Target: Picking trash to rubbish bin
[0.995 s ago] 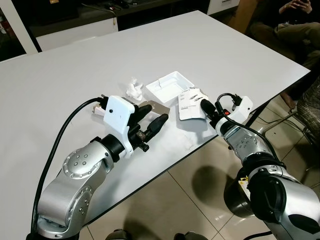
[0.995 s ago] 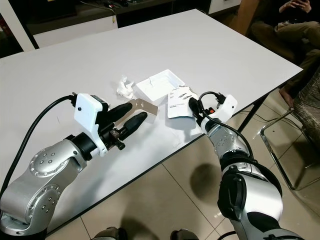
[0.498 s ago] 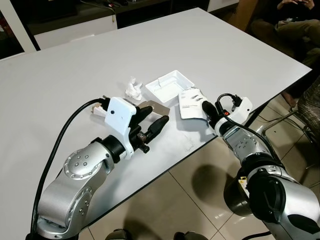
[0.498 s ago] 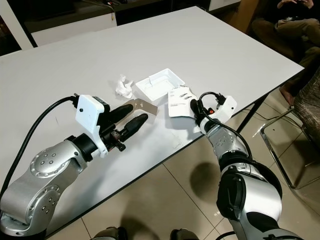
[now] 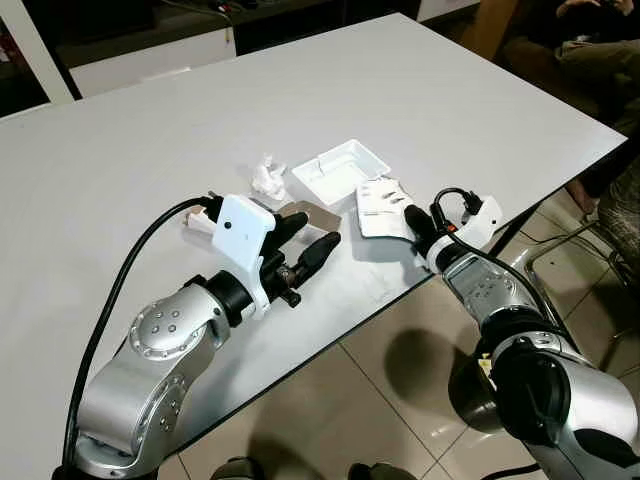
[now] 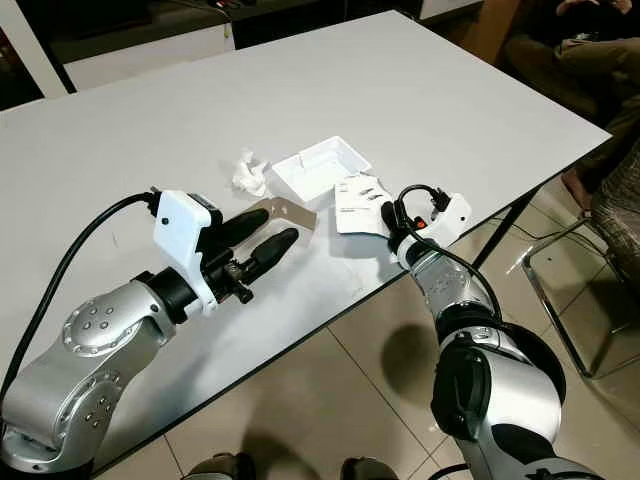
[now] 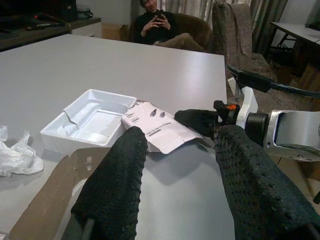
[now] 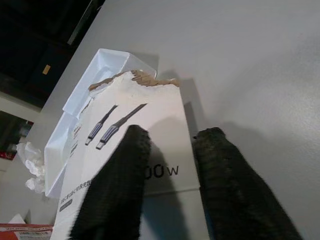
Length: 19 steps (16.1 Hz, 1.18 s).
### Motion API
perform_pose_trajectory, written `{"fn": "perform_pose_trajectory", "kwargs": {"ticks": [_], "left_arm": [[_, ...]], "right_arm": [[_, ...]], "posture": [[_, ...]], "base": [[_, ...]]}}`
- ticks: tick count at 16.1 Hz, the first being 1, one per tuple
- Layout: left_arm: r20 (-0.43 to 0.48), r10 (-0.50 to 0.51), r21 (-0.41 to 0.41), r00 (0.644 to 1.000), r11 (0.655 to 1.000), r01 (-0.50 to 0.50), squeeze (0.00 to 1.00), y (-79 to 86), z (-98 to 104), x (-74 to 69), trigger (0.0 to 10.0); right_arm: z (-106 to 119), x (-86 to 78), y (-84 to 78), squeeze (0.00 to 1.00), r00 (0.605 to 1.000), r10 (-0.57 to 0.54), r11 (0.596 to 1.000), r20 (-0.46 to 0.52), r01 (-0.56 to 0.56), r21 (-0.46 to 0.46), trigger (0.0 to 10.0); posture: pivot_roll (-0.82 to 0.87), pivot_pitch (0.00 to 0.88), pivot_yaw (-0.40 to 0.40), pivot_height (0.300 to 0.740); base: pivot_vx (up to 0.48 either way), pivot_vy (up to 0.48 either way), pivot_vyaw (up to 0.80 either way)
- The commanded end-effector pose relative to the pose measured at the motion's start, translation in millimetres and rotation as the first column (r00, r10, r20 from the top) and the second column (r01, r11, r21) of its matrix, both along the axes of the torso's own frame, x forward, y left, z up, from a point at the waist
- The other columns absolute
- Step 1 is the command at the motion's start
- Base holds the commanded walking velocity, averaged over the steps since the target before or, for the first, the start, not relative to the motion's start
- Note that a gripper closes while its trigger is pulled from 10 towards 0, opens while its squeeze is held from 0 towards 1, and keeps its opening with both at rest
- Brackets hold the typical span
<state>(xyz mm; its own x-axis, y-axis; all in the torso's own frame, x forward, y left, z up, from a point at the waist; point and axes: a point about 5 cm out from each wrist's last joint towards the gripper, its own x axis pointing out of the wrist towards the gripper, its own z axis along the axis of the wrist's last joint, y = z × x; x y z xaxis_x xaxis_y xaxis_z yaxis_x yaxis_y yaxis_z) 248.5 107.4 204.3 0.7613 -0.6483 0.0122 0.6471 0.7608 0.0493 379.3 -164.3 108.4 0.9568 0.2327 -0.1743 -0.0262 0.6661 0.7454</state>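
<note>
**Right fingers on cable packaging, left fingers spread over worktop**

Fingers of the right gripper [image 5: 411, 217] sit against the torn white cable packaging [image 5: 381, 207], near the worktop [image 5: 150, 130] edge closest to the robot. In the right wrist view the left black finger lies over the printed face of the packaging [image 8: 125, 150] and the right one beside its right edge, one on each side of the "00W" print. Whether they actually pinch it or just rest on it: can't tell.

Left gripper [image 5: 305, 243] hovers low over the worktop with its fingers parted and nothing between them. Left wrist view: the two fingers [image 7: 117, 185] frame the packaging [image 7: 157, 131] and the right gripper [image 7: 200, 120] beyond it.

Trash layout on the worktop:
- white plastic tray [image 5: 338, 170], open side up, just behind the packaging; the packaging's torn end overlaps or touches its near corner
- flat brown cardboard piece [image 5: 310, 214] under and just beyond the left fingers
- crumpled white tissue [image 5: 267, 178] to the left of the tray, apart from it

Background: a seated person [image 7: 157, 22] holding something in both hands beyond the far worktop edge. Tiled floor [image 5: 370, 400] below the near edge.
</note>
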Motion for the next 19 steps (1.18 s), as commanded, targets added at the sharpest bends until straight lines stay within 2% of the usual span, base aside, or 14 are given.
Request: {"fn": "perform_pose_trajectory", "kwargs": {"ticks": [1, 5, 8, 11, 14, 15, 17, 18, 19], "left_arm": [[0.010, -0.023, 0.004, 1.000, 1.000, 0.023, 0.00, -3.4, 1, -1.4, 10.0], [0.016, -0.027, -0.002, 1.000, 1.000, 0.027, 0.00, -4.7, 1, 0.6, 10.0], [0.019, -0.029, -0.007, 0.999, 1.000, 0.029, 0.00, -6.6, 0, 0.2, 10.0], [0.017, -0.037, -0.019, 0.999, 0.999, 0.037, 0.00, -9.4, -2, 0.1, 10.0], [0.022, -0.048, -0.020, 0.999, 0.999, 0.048, 0.00, -11.7, -2, 1.6, 10.0], [0.024, -0.050, -0.017, 0.998, 0.999, 0.050, 0.00, -11.9, -2, 1.9, 10.0], [0.036, -0.037, 0.010, 0.999, 0.999, 0.037, 0.00, -11.6, -5, 2.6, 10.0], [0.038, -0.011, 0.017, 0.999, 1.000, 0.010, 0.00, -11.1, -7, 3.6, 10.0], [0.043, 0.001, 0.019, 0.999, 1.000, -0.001, 0.00, -11.4, -8, 3.9, 10.0]], "right_arm": [[-7, -3.8, -1.7, 0.00, 1.000, 0.001, 1.000, -0.024, -0.001, 0.031, 0.0], [-2, -3.3, -9.9, 0.00, 1.000, -0.018, 0.997, 0.009, 0.017, 0.077, 0.0], [3, -5.8, -26.0, 0.00, 0.996, -0.059, 0.984, 0.066, 0.047, 0.172, 0.0], [11, -16.0, -42.2, 0.00, 0.986, -0.072, 0.975, 0.152, 0.038, 0.217, 0.0], [21, -23.8, -45.9, 0.00, 0.972, -0.077, 0.964, 0.224, 0.015, 0.266, 0.0], [25, -26.3, -45.0, 0.00, 0.968, -0.069, 0.965, 0.240, 0.004, 0.263, 0.0], [31, -32.6, -40.2, 0.00, 0.967, -0.041, 0.983, 0.251, -0.005, 0.182, 0.0], [28, -36.0, -39.0, 0.00, 0.975, -0.053, 0.990, 0.216, 0.023, 0.140, 10.0], [24, -40.8, -38.7, 1.00, 0.979, -0.080, 0.985, 0.189, 0.048, 0.168, 10.0]], "posture": [[0.01, 0.115, -0.024, 0.740], [0.00, 0.098, -0.024, 0.740], [0.00, 0.085, -0.025, 0.740], [-0.02, 0.066, -0.020, 0.740], [-0.03, 0.061, -0.012, 0.740], [-0.03, 0.061, -0.012, 0.740], [-0.03, 0.056, -0.019, 0.740], [-0.03, 0.051, -0.024, 0.740], [-0.03, 0.052, -0.028, 0.740]], "base": [[0.000, 0.000, 0.00], [0.000, 0.000, 0.00], [0.000, 0.000, 0.00], [0.000, 0.000, 0.00], [0.000, 0.000, 0.00], [0.000, 0.000, 0.00], [0.000, 0.000, 0.00], [0.000, 0.000, 0.00], [0.000, 0.000, 0.00]]}}
